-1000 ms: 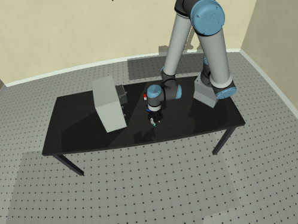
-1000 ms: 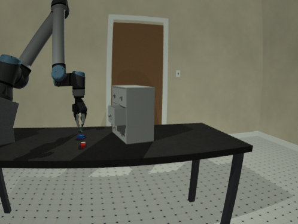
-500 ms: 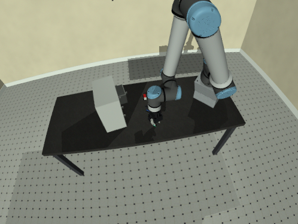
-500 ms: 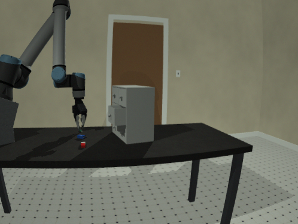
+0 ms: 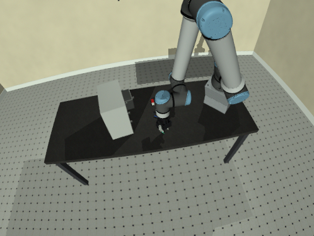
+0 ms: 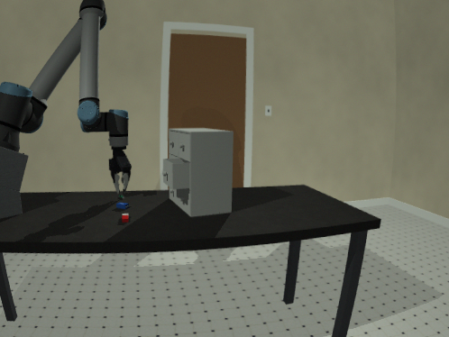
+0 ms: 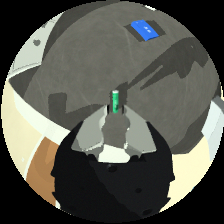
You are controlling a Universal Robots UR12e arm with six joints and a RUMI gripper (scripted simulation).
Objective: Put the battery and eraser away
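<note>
The green AAA battery [image 5: 162, 132] [image 6: 121, 196] [image 7: 115, 101] lies on the table. My gripper [image 5: 164, 130] [image 6: 121, 193] [image 7: 115, 105] points down right at it, its fingers a little apart; in the wrist view a gap shows on each side of the battery. The grey chest [image 5: 116, 121] [image 6: 212, 171] stands upright, its drawers facing the arm. Its right middle-row drawer [image 5: 128, 98] [image 6: 178, 174] is pulled out; the top drawers look shut. The bottom row is partly in shadow. A red-and-white block [image 5: 152, 101] [image 6: 125, 218] lies on the table, perhaps the eraser.
A blue object [image 6: 122, 205] [image 7: 145, 30] lies near the battery, between it and the red-and-white block. The arm's grey base [image 5: 217, 97] stands at the other end of the table [image 5: 85, 148] from the chest. The table's long edge runs close beyond the gripper in the top view.
</note>
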